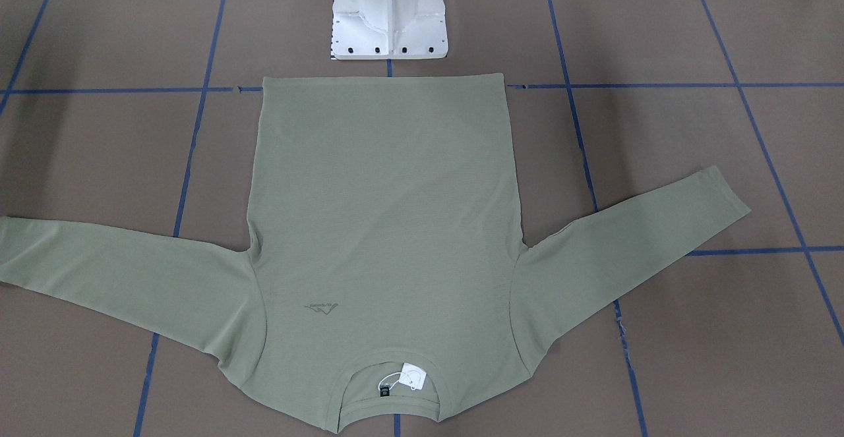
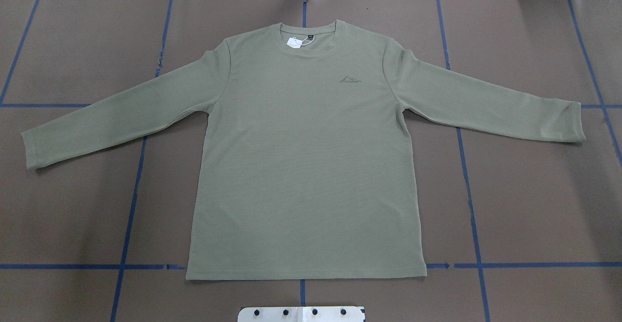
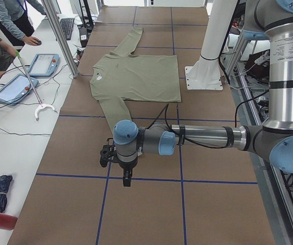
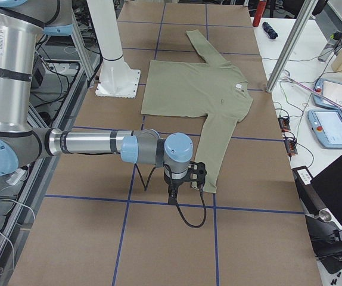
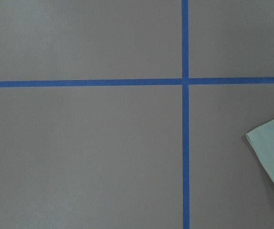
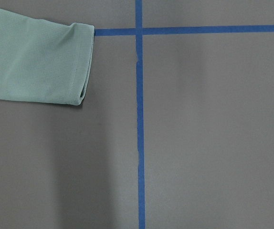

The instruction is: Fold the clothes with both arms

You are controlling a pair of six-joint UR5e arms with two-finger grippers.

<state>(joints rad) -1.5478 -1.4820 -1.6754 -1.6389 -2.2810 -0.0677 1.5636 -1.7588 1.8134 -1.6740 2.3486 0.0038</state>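
Note:
The sage-green long-sleeved shirt (image 2: 306, 157) lies flat and face up on the brown table, both sleeves spread out and the collar with its white hang tag (image 2: 293, 42) on the far side from my base. My arms show only in the side views. The left gripper (image 3: 105, 154) hovers over the table just past the left sleeve's end; the left wrist view catches only a corner of that cuff (image 5: 273, 152). The right gripper (image 4: 196, 174) hangs beside the right sleeve's cuff (image 6: 36, 62). I cannot tell whether either gripper is open or shut.
The white metal base (image 1: 389, 15) stands just behind the shirt's hem. Blue tape lines (image 2: 131, 205) cross the table. A side bench carries tablets (image 3: 14, 87), cables and a laptop (image 4: 338, 179); people (image 3: 8, 20) stand there. Metal posts (image 3: 65, 35) rise at the table's edge.

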